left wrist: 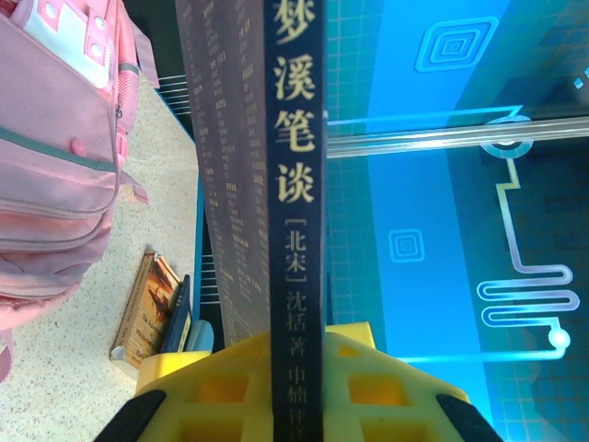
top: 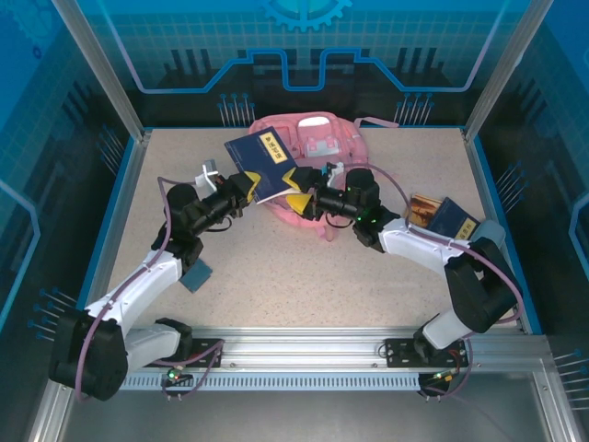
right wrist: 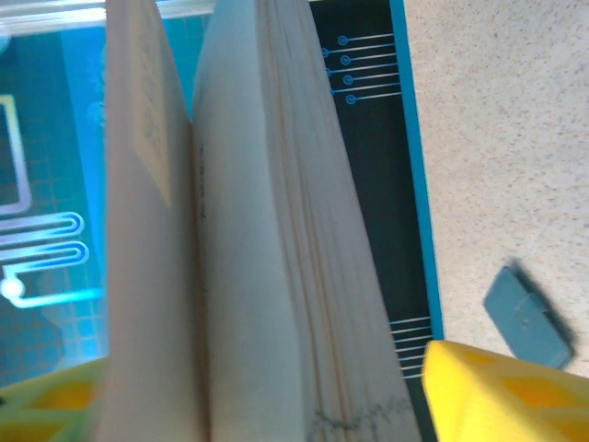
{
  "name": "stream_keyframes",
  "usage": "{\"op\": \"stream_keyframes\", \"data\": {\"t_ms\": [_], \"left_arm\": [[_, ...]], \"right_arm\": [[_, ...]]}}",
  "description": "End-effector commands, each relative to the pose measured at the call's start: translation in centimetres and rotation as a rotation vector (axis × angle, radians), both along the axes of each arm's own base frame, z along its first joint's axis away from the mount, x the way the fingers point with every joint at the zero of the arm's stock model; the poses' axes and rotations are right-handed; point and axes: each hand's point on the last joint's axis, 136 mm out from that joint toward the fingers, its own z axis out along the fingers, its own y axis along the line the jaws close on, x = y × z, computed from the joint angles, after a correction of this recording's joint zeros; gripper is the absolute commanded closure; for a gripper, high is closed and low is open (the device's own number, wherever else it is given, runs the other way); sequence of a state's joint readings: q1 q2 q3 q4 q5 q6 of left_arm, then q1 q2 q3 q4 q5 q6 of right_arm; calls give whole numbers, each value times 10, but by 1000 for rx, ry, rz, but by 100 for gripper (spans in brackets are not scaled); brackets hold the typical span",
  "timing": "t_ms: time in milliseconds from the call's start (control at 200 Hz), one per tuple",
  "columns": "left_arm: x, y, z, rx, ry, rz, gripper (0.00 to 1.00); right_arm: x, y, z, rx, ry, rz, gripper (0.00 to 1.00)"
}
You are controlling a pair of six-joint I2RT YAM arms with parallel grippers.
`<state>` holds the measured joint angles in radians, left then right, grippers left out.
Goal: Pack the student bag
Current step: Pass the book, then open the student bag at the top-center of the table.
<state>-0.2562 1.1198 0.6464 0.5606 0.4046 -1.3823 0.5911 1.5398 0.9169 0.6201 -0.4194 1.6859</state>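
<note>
The student bag [top: 313, 138] is a pink backpack lying at the back middle of the table, and its side is at the left of the left wrist view [left wrist: 55, 166]. My left gripper [top: 247, 184] [left wrist: 294, 387] is shut on the spine of a dark blue book [top: 262, 158] [left wrist: 293, 184], holding it up in front of the bag. My right gripper [top: 300, 196] [right wrist: 267, 405] is open, its yellow fingers [right wrist: 497, 387] on either side of the book's page edges [right wrist: 267, 230]. A narrow gap shows beside the right finger.
Two more books [top: 442, 214] [left wrist: 147, 308] lie at the right of the table near the right arm's elbow. A small grey-blue block [top: 196, 273] [right wrist: 527, 318] lies on the table by the left arm. Blue walls border the table.
</note>
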Motion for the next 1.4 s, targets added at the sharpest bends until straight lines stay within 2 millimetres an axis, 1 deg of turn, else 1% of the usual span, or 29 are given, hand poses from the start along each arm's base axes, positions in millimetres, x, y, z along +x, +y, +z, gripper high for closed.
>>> {"op": "stream_keyframes", "data": {"t_ms": [0, 60, 175, 235, 320, 405, 470, 535, 560, 590, 635, 720, 765, 805, 835, 890, 905, 955, 1071, 1116, 1186, 1276, 1341, 1396], "left_arm": [[0, -2, 35, -35, -102, 1, 98], [0, -2, 32, -28, -94, 2, 98], [1, -2, 20, -14, -62, 6, 98], [1, -1, 13, -6, -47, 10, 97], [-1, 0, 0, 8, -17, 13, 95], [-2, 0, -14, 37, 15, 10, 89], [-5, 0, -25, 66, 44, 6, 78], [-9, 0, -38, 120, 74, -6, 61], [-10, 1, -46, 154, 95, -10, 55], [-14, 0, -53, 198, 108, -24, 46], [-18, 1, -63, 276, 116, -46, 36], [-24, 7, -86, 454, 146, -68, 21], [-26, 10, -96, 548, 149, -84, 16], [-27, 12, -102, 620, 144, -100, 11], [-27, 11, -102, 664, 125, -119, 8], [-24, 7, -106, 740, 100, -159, 4], [-23, 6, -107, 761, 98, -169, 3], [-19, -2, -105, 819, 60, -215, 1], [-4, -22, -111, 1022, -24, -325, 1], [6, -27, -114, 1123, -60, -351, 1], [23, -35, -120, 1242, -99, -396, 1], [42, -53, -126, 1309, -164, -478, 1], [56, -65, -129, 1345, -208, -529, 3], [66, -73, -135, 1379, -236, -578, 6]], "right_arm": [[3, 5, 16, 64, -27, -8, 40], [3, 5, 16, 70, -26, -9, 47], [3, 2, 11, 57, -21, -22, 56], [3, 0, 8, 46, -16, -30, 63], [4, -4, 5, 35, -17, -43, 71], [5, -10, 4, 12, -28, -60, 78], [5, -16, 2, -26, -40, -75, 85], [5, -25, -7, -97, -46, -91, 89], [4, -29, -12, -137, -47, -95, 90], [4, -35, -12, -184, -73, -103, 91], [3, -44, -12, -258, -111, -118, 92], [-1, -66, -15, -420, -164, -154, 92], [-4, -79, -15, -497, -187, -173, 92], [-5, -91, -15, -559, -206, -187, 91], [-6, -101, -17, -600, -209, -199, 92], [-8, -120, -20, -664, -203, -227, 92], [-9, -126, -24, -685, -196, -232, 92], [-13, -143, -26, -730, -190, -255, 91], [-25, -176, -30, -818, -173, -291, 91], [-31, -187, -32, -851, -164, -298, 91], [-41, -202, -32, -892, -154, -306, 91], [-54, -218, -34, -920, -135, -315, 90], [-62, -227, -35, -928, -125, -327, 90], [-68, -232, -36, -930, -114, -335, 89]]}}
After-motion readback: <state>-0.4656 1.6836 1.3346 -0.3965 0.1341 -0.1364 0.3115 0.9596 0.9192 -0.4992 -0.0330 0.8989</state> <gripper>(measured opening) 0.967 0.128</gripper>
